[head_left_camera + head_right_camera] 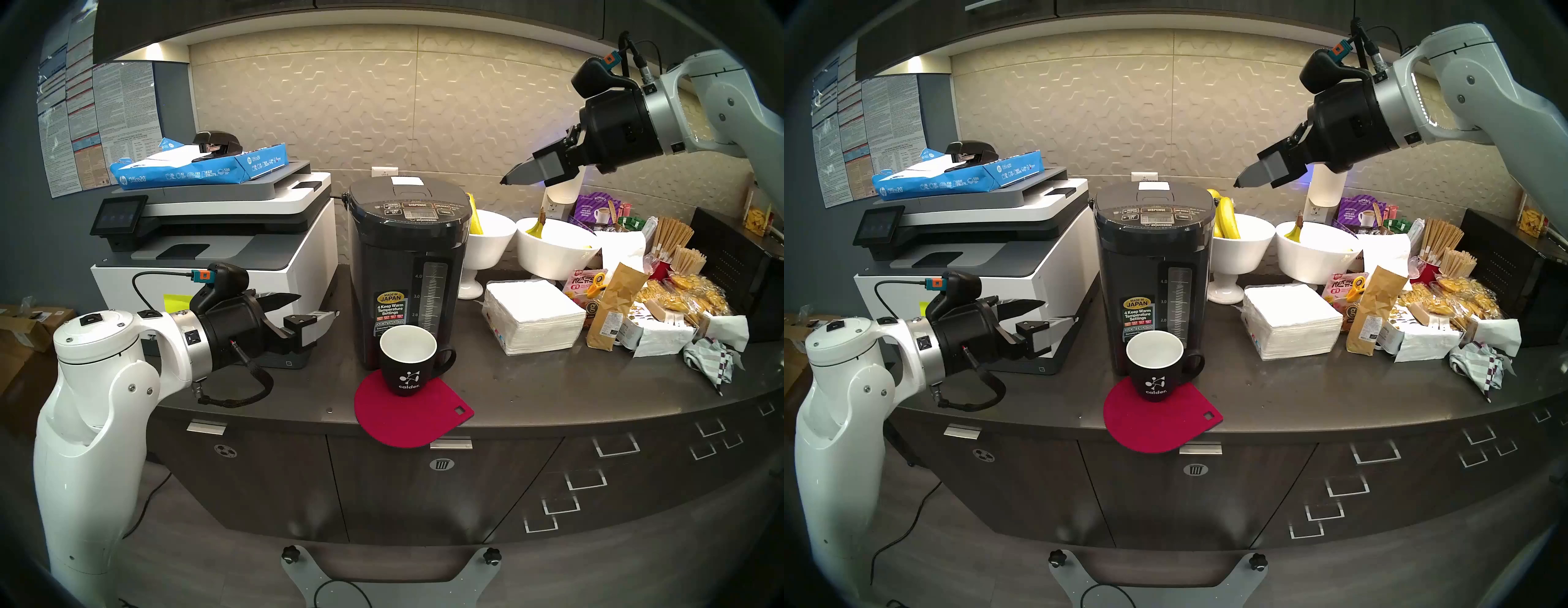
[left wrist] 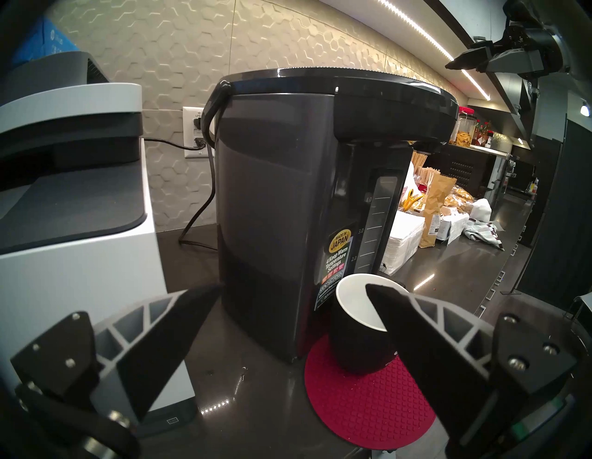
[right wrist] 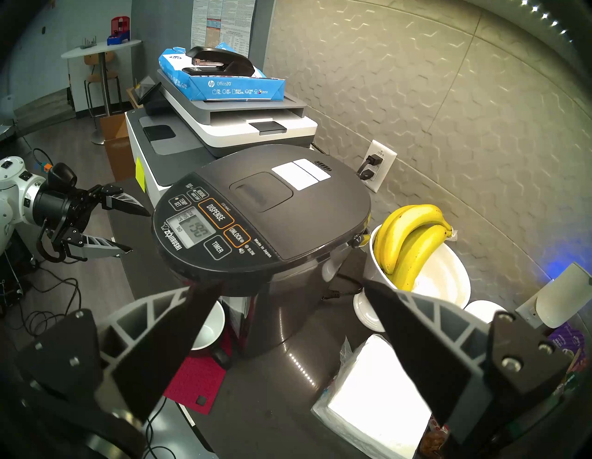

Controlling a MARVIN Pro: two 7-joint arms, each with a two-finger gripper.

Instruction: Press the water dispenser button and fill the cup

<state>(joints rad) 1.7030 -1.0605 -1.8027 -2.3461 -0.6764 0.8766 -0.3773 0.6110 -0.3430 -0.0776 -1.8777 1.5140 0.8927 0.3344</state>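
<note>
**Water dispenser and cup wait on the counter, both grippers clear**

The water dispenser [image 1: 405, 263] stands at the centre of the head view on a dark countertop [image 1: 530, 382], its DISPENSE button [image 1: 417, 205] on the sloped panel at the top of the lid.

At the far left of the frame, the left gripper [image 1: 317, 306] hangs level in front of the white-and-grey printer [image 1: 220, 237], its two fingers spread apart with nothing between them; it is left of the dispenser and touches neither dispenser nor cup. A blue ream of paper [image 1: 199, 167] with a black stapler [image 1: 218, 146] on top lies on the printer.

Moving toward the middle, the cup [image 1: 408, 361] sits upright on a red mat [image 1: 407, 420] just in front of the dispenser's base, white inside visible and apparently empty, handle turned to the frame's right. The mat overhangs the counter's front edge.

Right of the dispenser come two white bowls [image 1: 555, 250] with bananas [image 3: 413, 237], then a stack of white napkins [image 1: 534, 316] and a clutter of snack packets.

In the upper right, the right gripper [image 1: 515, 172] hovers above and to the right of the lid, tilted downward toward it, well apart from the button. In its own wrist view its fingers stand wide, holding nothing.
</note>
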